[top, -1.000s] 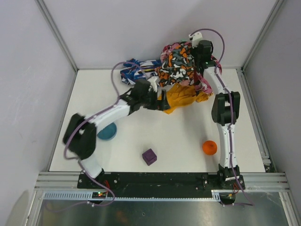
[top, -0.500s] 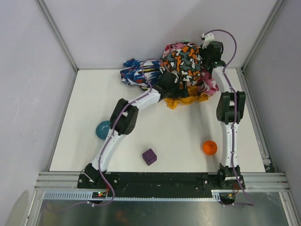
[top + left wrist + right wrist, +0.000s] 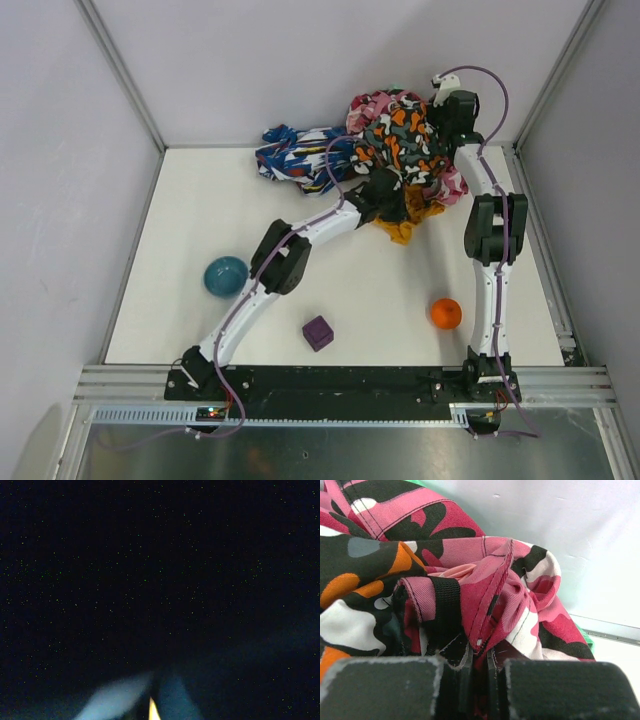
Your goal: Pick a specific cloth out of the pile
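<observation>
**Right pincer clamps pink camouflage; mustard cloth peeks out under the pile**

The right pincer (image 3: 479, 680) is clenched on a fold of the pink camouflage cloth (image 3: 485, 585). Its two dark fingers are almost touching, and a stitched hem is pinched between them. In the right wrist view, the grey-orange-white camouflage cloth (image 3: 355, 595) presses against that fold from the left. A thin strip of green fabric (image 3: 584, 640) shows at the right edge.

From above, the right arm is stretched to the far right corner of the table (image 3: 200, 220). The pile (image 3: 405, 150) bunches up against the arm there.

The left pincer (image 3: 393, 197) is pushed in under the near side of the pile. Fabric covers its fingers, and the left wrist view is almost black. I cannot tell whether it is released or clenched.

The cloth (image 3: 402, 230) lies just beside that pincer, at the near edge of the pile and partly under it. Only a small crumpled part sticks out onto the table. It is plain mustard orange-yellow, one solid colour with no print. The left wrist view catches a thin yellow sliver of it at the bottom of the frame.

A blue-white print cloth (image 3: 295, 155) lies to the left of the pile, touching it. Nearer, and well apart from the pile, sit a teal bowl (image 3: 226, 276), a purple cube (image 3: 318, 332) and a small orange ball (image 3: 446, 313).
</observation>
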`<state>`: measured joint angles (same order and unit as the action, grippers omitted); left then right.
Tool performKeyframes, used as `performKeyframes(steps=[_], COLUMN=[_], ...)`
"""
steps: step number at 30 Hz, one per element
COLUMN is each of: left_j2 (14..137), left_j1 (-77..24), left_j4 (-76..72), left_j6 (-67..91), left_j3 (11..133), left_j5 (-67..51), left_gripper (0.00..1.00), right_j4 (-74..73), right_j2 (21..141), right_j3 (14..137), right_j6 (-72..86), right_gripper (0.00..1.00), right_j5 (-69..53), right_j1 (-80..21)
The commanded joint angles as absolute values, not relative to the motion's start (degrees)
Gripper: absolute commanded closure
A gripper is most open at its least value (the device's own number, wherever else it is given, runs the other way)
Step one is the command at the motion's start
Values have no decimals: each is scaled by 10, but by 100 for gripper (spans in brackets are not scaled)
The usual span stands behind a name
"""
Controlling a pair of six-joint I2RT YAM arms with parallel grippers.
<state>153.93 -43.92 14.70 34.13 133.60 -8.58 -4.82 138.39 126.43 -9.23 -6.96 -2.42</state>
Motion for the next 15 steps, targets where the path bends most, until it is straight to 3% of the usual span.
performKeyframes(steps=[1, 7, 15], left_j2=[1413, 1088, 741], left_j1=[-445, -449, -450], left_j4=[186, 182, 181], left_j6=[275, 180, 137], left_j3=[1260, 1044, 904], left_j5=[-104, -175, 13], left_gripper=[99, 99, 99], right_j4=[-136, -183, -205], right_j2=[1383, 1411, 1430], right_j3=[1240, 1288, 1308], right_j6=[-93, -78, -48], right_gripper=[100, 100, 100], right_j5=[-37, 15, 33], right_j1=[-19, -13, -5])
